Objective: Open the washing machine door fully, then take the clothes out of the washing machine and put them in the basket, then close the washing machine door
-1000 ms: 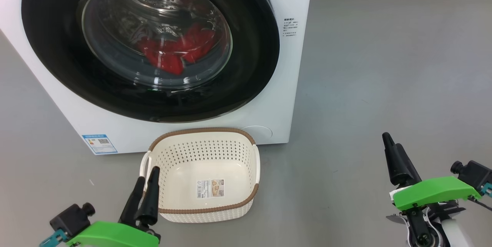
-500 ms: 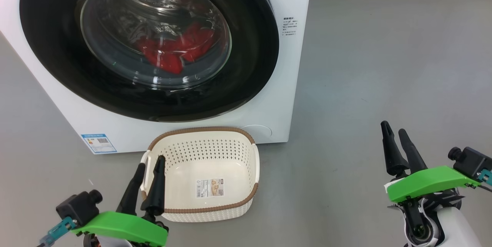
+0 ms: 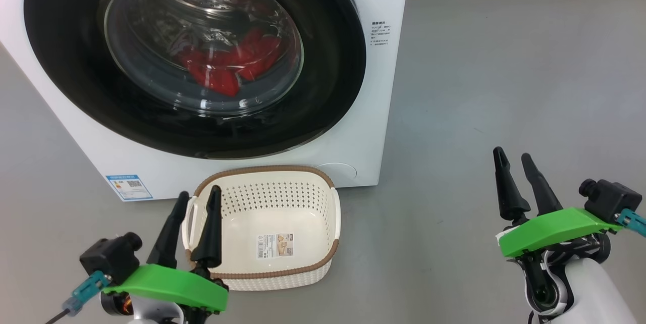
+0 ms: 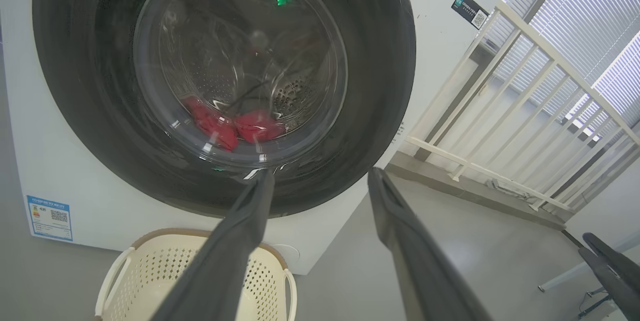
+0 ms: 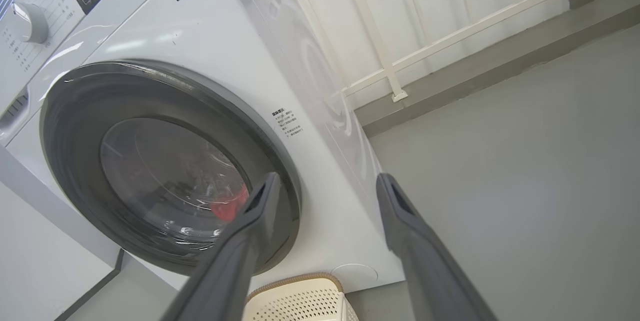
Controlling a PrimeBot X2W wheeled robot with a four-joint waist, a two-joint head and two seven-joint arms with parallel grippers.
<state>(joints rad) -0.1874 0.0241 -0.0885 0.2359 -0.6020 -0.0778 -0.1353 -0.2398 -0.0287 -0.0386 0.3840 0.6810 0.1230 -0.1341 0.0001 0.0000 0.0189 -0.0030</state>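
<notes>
The round black-rimmed glass door is shut, so opening it comes first. The left gripper and right gripper have fingers apart; one should reach its edge.

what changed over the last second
Both hands rose up the head view toward the washing machine and stayed open: the left hand beside the basket's left handle, the right hand off to the right. Neither took hold of anything. The door stays shut, clothes inside, basket empty.

Bright, even indoor light. Daylight glows through blinds. White glints streak the glass of the washing machine door. My left claw looks soft up close; wrist views bend at the edges.
</notes>
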